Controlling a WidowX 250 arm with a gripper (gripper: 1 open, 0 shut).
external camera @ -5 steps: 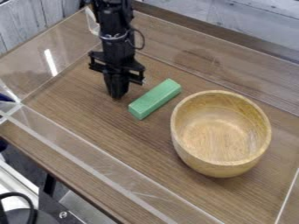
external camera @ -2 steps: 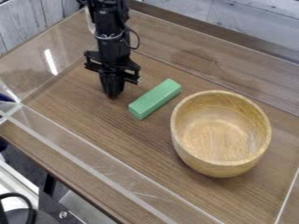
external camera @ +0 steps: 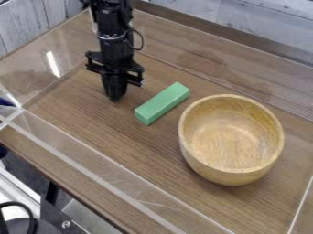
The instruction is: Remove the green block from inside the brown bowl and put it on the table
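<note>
Green block [external camera: 162, 102] lies flat on the table [external camera: 98, 155], just outside the brown bowl [external camera: 232, 138], btwn bowl and my gripper [external camera: 116, 94]. Bowl is empty. Pincer hangs tip-down, jaws pressed together, pinching nothing; tip is close over the wood, left of the block in this view and clear of it.

By my read the job is about done: block's out, resting on the tabletop, near the bowl's rim but not touching it as far as I can see.

Risks from here: w/ the tip this low, any sideways drift back toward the block could nudge it, maybe shove it against the bowl wall. A drop instead of a lift would press the closed jaws into the wood. The clear acrylic wall [external camera: 37, 73] sits behind and to the left; a wide swing that way could clip it. I'd want a lift first, then retreat.

Vs a sec ago: gripper has slid slightly left and away from the block, so the gap btwn them is a bit wider. Jaws shut then too. Block and bowl haven't budged.
</note>
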